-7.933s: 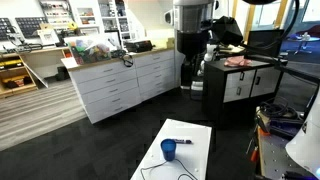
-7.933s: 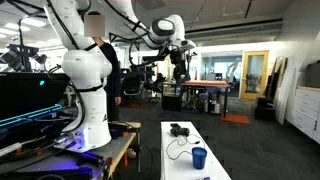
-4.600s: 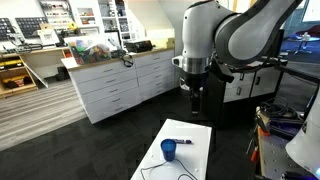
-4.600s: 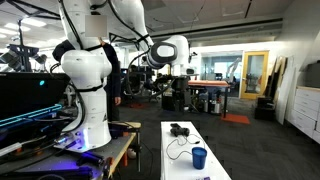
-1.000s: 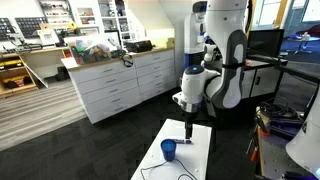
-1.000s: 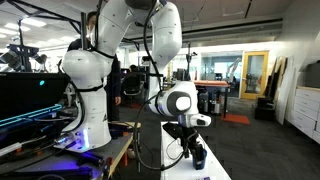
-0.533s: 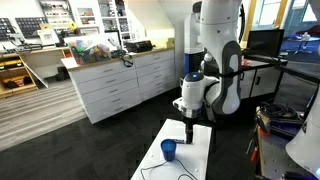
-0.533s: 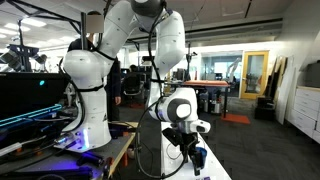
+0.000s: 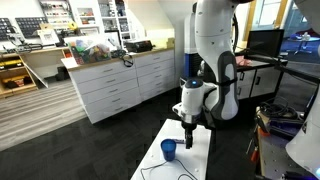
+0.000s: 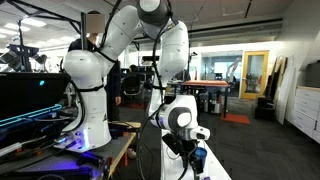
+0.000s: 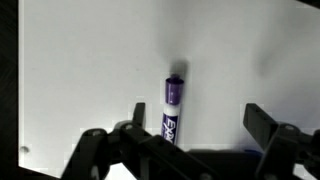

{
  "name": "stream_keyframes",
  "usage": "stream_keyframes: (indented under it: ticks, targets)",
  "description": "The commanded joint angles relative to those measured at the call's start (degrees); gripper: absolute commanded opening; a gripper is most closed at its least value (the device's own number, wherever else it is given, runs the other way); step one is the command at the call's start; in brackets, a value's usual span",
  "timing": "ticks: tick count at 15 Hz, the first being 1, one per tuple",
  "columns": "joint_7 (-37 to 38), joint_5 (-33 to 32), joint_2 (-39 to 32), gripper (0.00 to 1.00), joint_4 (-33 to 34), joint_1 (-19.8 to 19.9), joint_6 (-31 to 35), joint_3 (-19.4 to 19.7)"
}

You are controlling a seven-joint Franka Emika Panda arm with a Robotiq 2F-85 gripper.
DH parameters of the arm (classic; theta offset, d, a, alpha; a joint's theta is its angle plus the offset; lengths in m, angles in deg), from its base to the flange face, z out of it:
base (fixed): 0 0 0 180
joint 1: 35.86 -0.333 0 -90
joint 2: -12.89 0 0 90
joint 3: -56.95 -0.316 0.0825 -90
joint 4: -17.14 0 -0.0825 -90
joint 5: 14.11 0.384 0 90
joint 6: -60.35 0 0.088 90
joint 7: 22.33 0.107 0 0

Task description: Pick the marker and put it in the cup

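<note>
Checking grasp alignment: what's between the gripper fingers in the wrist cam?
Wrist view: only the marker lies between the fingers of the open gripper, on bare white table, nearer one finger.

In the wrist view I lose the marker's [image 11: 172, 105] near end behind the jaws' base. In an exterior view the arm [image 10: 178, 118] covers most of the cup [image 10: 200, 158] beside the jaws.

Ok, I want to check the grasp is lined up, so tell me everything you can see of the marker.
In the wrist view the marker lies flat on the white table. It is a slim purple barrel with white lettering and a darker tip pointing away from the camera. Its near end is hidden behind the gripper, which is open with a finger on either side, neither touching it. The marker sits off-centre between them.
</note>
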Motion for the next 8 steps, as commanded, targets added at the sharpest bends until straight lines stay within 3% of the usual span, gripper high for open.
stream_keyframes:
  ticks: [1, 8]
  targets:
    - [-0.5, -0.1, -2.1, 1.0, 1.4, -0.8, 1.5, 0.6]
    - [-0.6, -0.1, -4.2, 1.0, 2.1, -0.4, 1.8, 0.6]
